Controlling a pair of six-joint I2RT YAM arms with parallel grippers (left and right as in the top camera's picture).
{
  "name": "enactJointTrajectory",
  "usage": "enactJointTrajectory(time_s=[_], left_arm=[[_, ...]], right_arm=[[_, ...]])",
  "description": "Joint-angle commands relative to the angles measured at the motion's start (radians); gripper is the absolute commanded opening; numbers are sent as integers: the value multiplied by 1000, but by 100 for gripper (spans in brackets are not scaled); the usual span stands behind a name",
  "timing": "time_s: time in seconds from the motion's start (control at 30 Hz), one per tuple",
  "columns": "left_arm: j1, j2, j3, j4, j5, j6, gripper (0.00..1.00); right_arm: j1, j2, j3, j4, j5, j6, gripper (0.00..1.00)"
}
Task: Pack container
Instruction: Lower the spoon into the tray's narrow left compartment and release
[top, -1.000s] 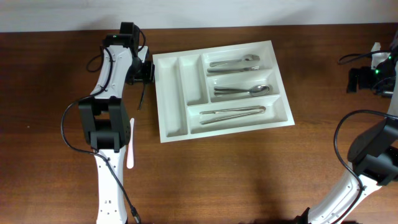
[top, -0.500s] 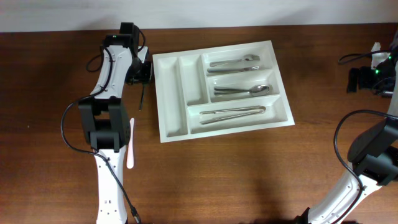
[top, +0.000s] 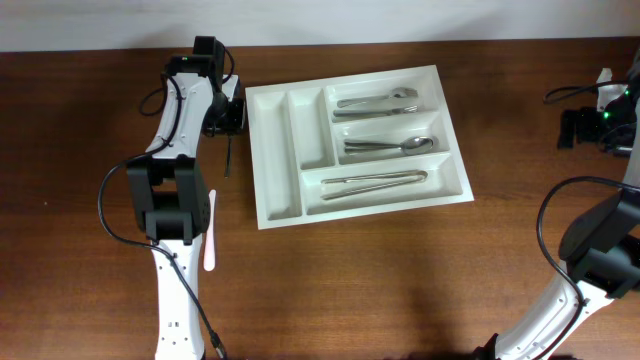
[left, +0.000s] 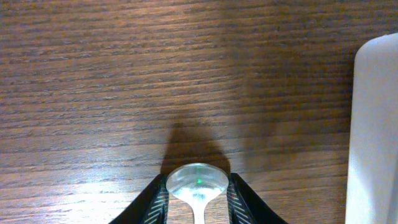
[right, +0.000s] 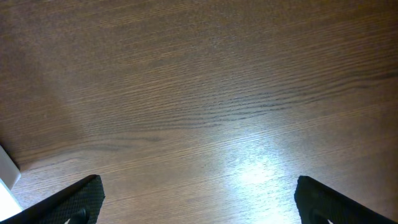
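Gripping looks shallow: left gripper (left: 198, 200) is pinched on the bowl end of a shiny metal spoon (left: 197, 180), w/ handle run back under the wrist. Risk judged: slip or swing on lift, handle caught on rim of large white plastic five-compartment cutlery tray (top: 275, 160), set mid dark wooden table (top: 400, 280), just beside the grip. Nearest narrow slots are seen bare; room ample. Right gripper (right: 199, 202) is spread wide, well apart.
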Motion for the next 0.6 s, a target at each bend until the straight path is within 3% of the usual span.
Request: enactJointTrajectory(time_s=[0.0,0.17,0.27,0.57], left_arm=[[-1,13,-2,-3,3,8,33],[-1,13,10,-6,4,8,30],[-1,13,26,-7,4,8,22],[-1,13,35,-7,4,8,21]], right_arm=[[-6,5,-6,1,-6,11,98],[-6,5,-6,1,-6,11,99],[-6,5,-6,0,-6,11,99],[-6,5,-6,1,-6,11,99]])
